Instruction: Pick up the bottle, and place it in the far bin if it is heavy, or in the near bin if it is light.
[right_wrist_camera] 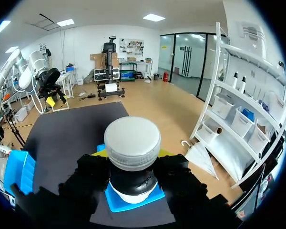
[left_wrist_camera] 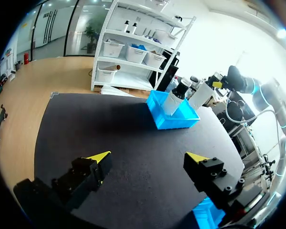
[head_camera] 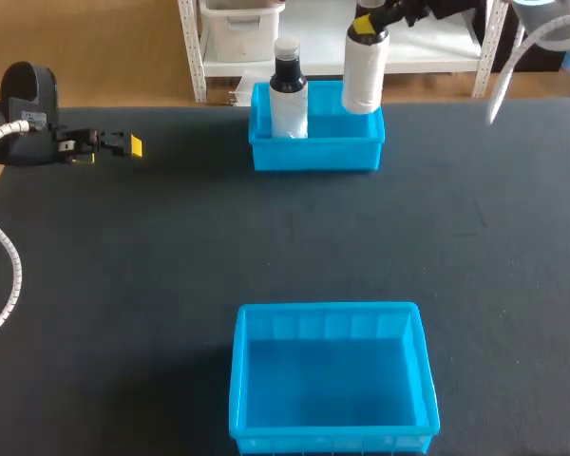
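A white bottle (head_camera: pixel 364 71) with a pale cap (right_wrist_camera: pixel 132 140) hangs upright over the right part of the far blue bin (head_camera: pixel 313 154). My right gripper (head_camera: pixel 369 21) is shut on its neck, one finger on each side of the cap, and the far bin (right_wrist_camera: pixel 133 200) shows beneath it. Whether the bottle's base touches the bin I cannot tell. The near blue bin (head_camera: pixel 328 309) stands at the table's front. My left gripper (head_camera: pixel 123 145) is at the far left of the table, open (left_wrist_camera: pixel 148 160) with nothing between its fingers.
A second bottle (head_camera: pixel 288 95) with a black neck and white cap stands in the left part of the far bin; it shows too in the left wrist view as the left bottle (left_wrist_camera: pixel 174 98) in the far bin (left_wrist_camera: pixel 174 119). Dark table lies between the bins.
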`<state>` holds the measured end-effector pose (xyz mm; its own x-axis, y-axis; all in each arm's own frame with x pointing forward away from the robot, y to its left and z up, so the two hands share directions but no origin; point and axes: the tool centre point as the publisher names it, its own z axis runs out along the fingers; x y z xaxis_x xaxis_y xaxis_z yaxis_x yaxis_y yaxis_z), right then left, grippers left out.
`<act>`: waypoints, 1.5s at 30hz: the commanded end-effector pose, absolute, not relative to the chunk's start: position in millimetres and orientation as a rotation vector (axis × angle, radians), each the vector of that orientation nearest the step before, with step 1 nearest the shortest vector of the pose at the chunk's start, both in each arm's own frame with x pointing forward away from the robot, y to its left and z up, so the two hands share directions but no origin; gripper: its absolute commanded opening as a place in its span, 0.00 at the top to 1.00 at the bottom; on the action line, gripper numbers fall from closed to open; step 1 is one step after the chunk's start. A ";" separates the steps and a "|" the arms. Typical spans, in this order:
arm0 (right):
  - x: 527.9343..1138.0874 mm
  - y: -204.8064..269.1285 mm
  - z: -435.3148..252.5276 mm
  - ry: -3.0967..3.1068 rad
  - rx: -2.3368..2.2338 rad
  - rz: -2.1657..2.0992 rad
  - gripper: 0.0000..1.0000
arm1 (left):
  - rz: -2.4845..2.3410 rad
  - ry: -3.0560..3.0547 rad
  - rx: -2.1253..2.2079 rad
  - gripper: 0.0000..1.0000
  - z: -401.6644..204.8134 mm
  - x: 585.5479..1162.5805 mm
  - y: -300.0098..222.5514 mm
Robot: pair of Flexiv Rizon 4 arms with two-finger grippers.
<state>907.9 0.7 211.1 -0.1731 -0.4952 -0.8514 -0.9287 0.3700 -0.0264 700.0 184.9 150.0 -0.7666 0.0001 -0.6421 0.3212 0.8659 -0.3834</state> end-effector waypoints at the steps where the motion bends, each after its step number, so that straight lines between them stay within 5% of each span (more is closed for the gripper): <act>1: 922.6 8.3 202.3 1.812 -1.260 0.696 1.00 | -0.636 2.374 0.231 0.00 150.0 700.0 185.0; 45: 927.3 21.8 130.6 1.834 -1.306 0.728 1.00 | -0.636 2.374 0.231 0.00 150.0 700.0 185.0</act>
<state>928.8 22.9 129.0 -0.1933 -0.5198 -0.8321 -0.9488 0.3151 0.0235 700.0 184.9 150.0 -0.7666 0.0001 -0.6421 0.3212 0.8659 -0.3834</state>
